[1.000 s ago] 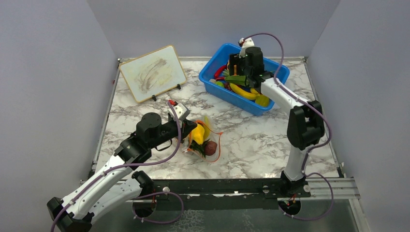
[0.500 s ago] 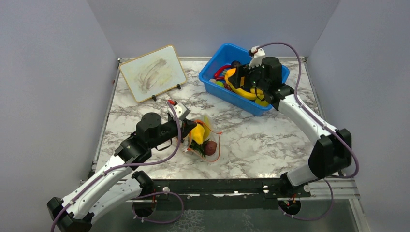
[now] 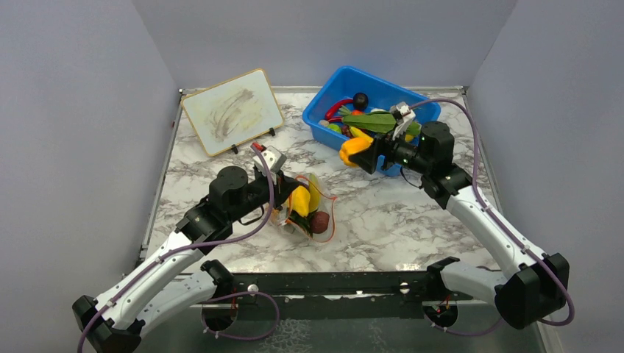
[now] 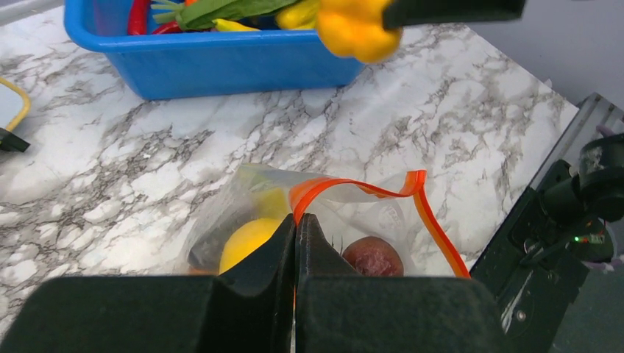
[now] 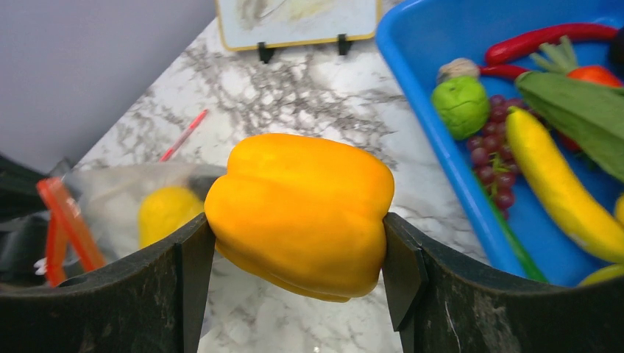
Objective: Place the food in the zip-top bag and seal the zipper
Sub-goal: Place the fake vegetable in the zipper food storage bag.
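The clear zip-top bag (image 3: 312,212) lies at mid-table with a yellow fruit (image 4: 246,239) and a dark red-brown fruit (image 4: 373,256) inside. Its red-orange zipper (image 4: 434,220) curls open. My left gripper (image 3: 283,193) is shut on the bag's mouth edge, with the strip coming out from between the closed fingers (image 4: 296,224). My right gripper (image 3: 366,152) hangs above the table between the bin and the bag, shut on an orange bell pepper (image 5: 302,213) (image 3: 354,149). In the right wrist view the bag (image 5: 110,198) sits below and to the left of the pepper.
A blue bin (image 3: 327,134) at the back right holds more toy food: a banana (image 5: 552,176), grapes, a green round fruit (image 5: 461,105), a red chilli and green leaves. A small whiteboard (image 3: 232,112) stands at the back left. A red pen (image 5: 184,134) lies near the bag.
My right arm has swung out of the blue bin toward the bag, carrying the orange pepper. The left gripper has shifted slightly while holding the bag's mouth.
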